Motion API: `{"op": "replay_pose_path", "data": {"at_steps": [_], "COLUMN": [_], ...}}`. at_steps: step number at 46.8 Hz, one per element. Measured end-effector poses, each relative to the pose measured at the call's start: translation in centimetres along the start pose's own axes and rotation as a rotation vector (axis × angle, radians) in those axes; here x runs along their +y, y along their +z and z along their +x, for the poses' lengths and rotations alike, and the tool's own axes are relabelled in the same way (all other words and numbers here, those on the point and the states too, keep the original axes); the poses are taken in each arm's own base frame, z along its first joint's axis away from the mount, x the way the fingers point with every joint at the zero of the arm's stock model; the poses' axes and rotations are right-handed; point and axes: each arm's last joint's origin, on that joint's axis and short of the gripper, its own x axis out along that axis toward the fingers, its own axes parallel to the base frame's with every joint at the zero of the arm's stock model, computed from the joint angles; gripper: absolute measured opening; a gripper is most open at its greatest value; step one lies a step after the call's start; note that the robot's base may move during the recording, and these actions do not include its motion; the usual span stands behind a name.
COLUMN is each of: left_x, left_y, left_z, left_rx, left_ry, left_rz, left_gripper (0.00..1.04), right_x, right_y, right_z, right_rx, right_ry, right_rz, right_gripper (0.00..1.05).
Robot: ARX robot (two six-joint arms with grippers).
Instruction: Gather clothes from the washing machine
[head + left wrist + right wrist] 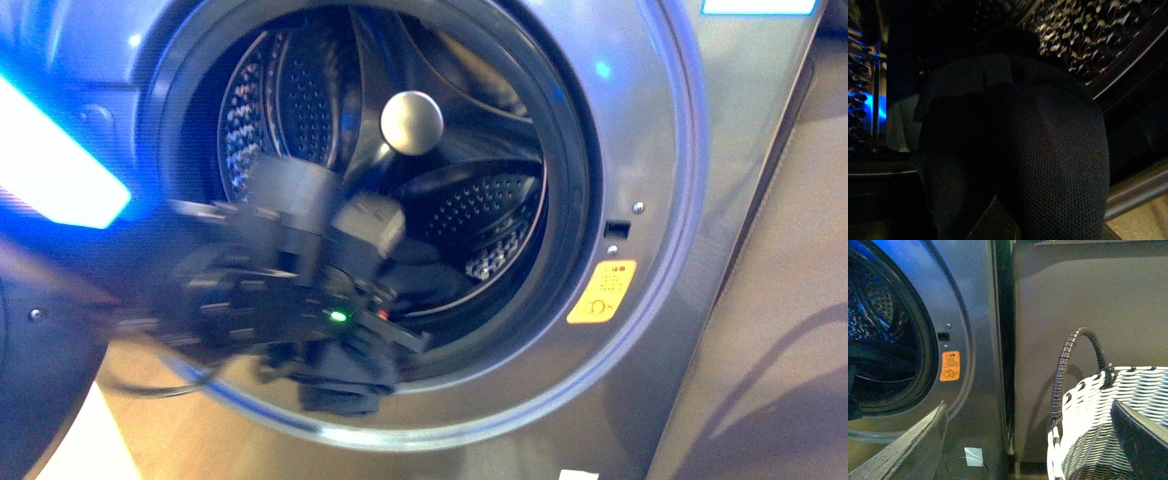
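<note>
Your left gripper [385, 275] is at the mouth of the washing machine [700, 200], because that is where the clothes [1048, 150] are. A dark cloth hangs right in front of its camera, at the door's edge. It hides the fingers, so I cannot tell if they pinch it. Your right gripper [1028, 407] is outside, fingers spread wide and holding nothing. It is near the basket [1098, 430], likely where the clothes should go.

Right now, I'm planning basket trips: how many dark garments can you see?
2: one garment hangs from the left gripper at the washer's rim; another lies in the drum behind it. The arm may hide more.
</note>
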Motion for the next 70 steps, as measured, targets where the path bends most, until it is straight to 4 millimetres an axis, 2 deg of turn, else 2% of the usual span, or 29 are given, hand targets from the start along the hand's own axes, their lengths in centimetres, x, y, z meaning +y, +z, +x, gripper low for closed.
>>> {"op": "replay_pose_path", "data": {"at_steps": [10,19,26,33,43,54,60,70], "left_x": [1.2,3.2,4.4,5.0,5.3,4.8,3.8,1.5], "left_y": [1.3,2.8,5.2,8.5,13.7,18.4,22.3,25.8], "left_z": [-4.9,-9.4,-12.9,-15.8,-18.5,-20.3,-21.9,-22.5], "left_rx": [-0.101,-0.17,-0.223,-0.284,-0.395,-0.506,-0.594,-0.651], "left_ry": [-0.006,-0.001,-0.025,-0.052,-0.078,-0.107,-0.148,-0.226], "left_rz": [-0.014,-0.054,-0.097,-0.09,-0.067,-0.065,-0.076,-0.069], "left_gripper": [0.07,0.07,0.07,0.07,0.07,0.07,0.07,0.07], "right_x": [0.0,0.0,0.0,0.0,0.0,0.0,0.0,0.0], "right_y": [0.0,0.0,0.0,0.0,0.0,0.0,0.0,0.0], "right_z": [0.0,0.0,0.0,0.0,0.0,0.0,0.0,0.0], "right_rx": [0.0,0.0,0.0,0.0,0.0,0.0,0.0,0.0], "right_ry": [0.0,0.0,0.0,0.0,0.0,0.0,0.0,0.0], "right_rz": [0.0,0.0,0.0,0.0,0.0,0.0,0.0,0.0], "right_gripper": [0.97,0.97,0.97,0.97,0.97,0.97,0.97,0.97]}}
